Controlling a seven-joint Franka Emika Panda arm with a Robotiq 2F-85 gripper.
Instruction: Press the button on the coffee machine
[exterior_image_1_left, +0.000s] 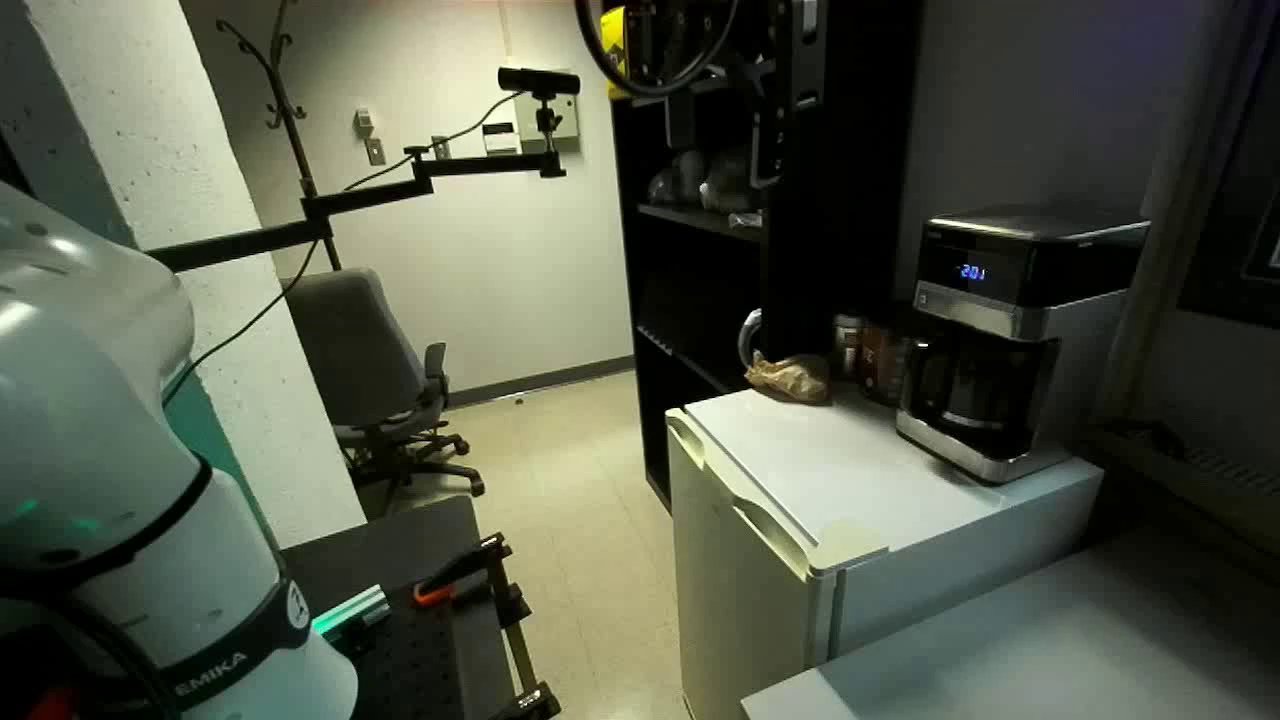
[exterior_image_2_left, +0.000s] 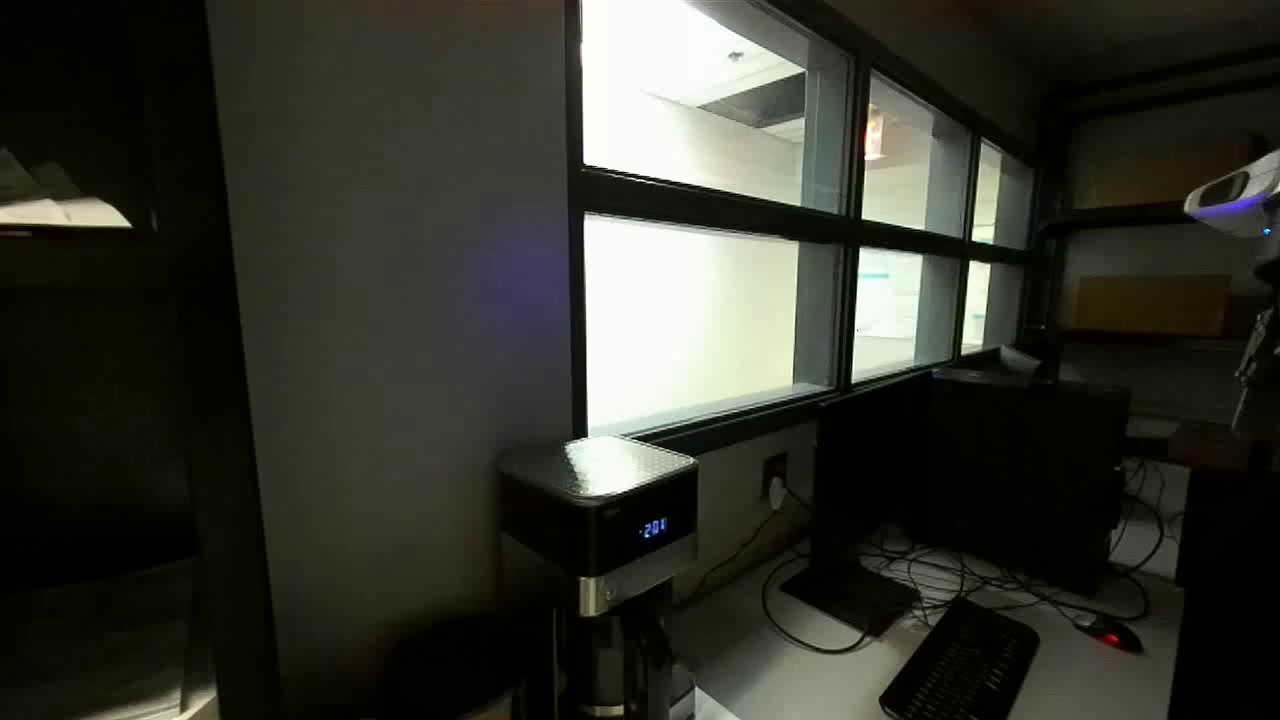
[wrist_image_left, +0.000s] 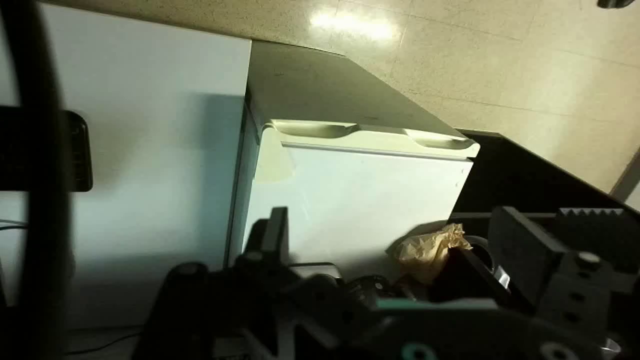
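Coffee machine (exterior_image_1_left: 1020, 328) stands lower than the spread jaws, its panel facing sideways

The coffee machine stands on the tabletop (exterior_image_1_left: 830, 470), here the top of a small white fridge (exterior_image_1_left: 735, 570), toward the edge away from the door. It is upright, its long axis vertical, with the carafe (exterior_image_1_left: 975, 390) in the lower half. Its lit display (exterior_image_1_left: 970, 272) points across the tabletop toward the door edge and, judging from both exterior views, roughly toward the arm's side.

The coming move turns on height and heading. In an exterior view the dark wrist hardware (exterior_image_1_left: 760, 85) hangs at the top edge; the machine lies lower and to the right there, well apart. With a single arm (exterior_image_1_left: 110, 450), there is no choice of reach.

In the wrist view the jaws are spread wide, gripping nothing, with a crumpled paper bag (wrist_image_left: 430, 252) showing beyond the gap. The machine is probably mostly hidden behind them.

The jaws appear to point downward while the panel is upright, so pressing likely calls for lowering, then a sideways push. Which mark is the button cannot be told.
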